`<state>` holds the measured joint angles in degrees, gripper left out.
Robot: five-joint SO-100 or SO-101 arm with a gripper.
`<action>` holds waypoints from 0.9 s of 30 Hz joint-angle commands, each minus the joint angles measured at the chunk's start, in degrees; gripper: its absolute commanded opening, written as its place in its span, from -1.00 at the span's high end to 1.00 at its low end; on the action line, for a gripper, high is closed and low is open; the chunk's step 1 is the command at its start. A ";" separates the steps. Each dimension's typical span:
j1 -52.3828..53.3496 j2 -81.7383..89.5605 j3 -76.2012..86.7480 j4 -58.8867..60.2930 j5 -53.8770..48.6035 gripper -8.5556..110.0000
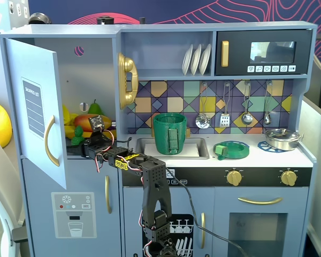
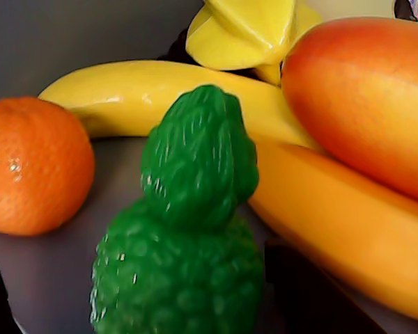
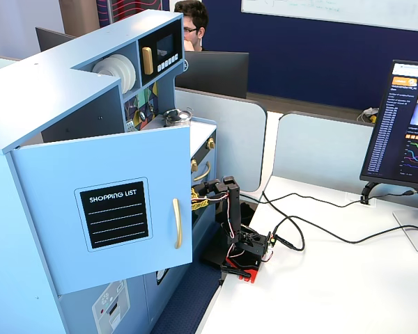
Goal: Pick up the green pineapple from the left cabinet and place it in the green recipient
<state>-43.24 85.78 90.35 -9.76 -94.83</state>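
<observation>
The left cabinet's door [image 1: 37,115] stands open; it also shows in a fixed view [image 3: 118,209]. The green pineapple [image 2: 188,236] stands on the cabinet shelf, crown up, and shows small in a fixed view [image 1: 77,141]. My gripper [image 2: 146,296] reaches into the cabinet [image 1: 81,143] and is open. Its dark fingers [image 2: 303,292] stand either side of the pineapple's body; the right one is close to it, the left one well apart. The green recipient [image 1: 169,134] stands upright in the sink, to the right of the cabinet.
An orange [image 2: 35,167] lies left of the pineapple, bananas [image 2: 146,94] behind it, and a mango [image 2: 366,90] and an orange-yellow fruit [image 2: 341,223] to its right. A green pear [image 1: 94,108] stands at the back. A flat green dish [image 1: 232,149] sits on the counter.
</observation>
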 commanded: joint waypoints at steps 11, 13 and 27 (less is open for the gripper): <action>0.18 -1.23 -7.38 2.02 -4.57 0.86; -0.53 0.00 -7.29 2.81 -5.10 0.86; 0.62 38.41 11.16 20.74 -21.09 0.86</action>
<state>-45.18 110.48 100.20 5.19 -114.08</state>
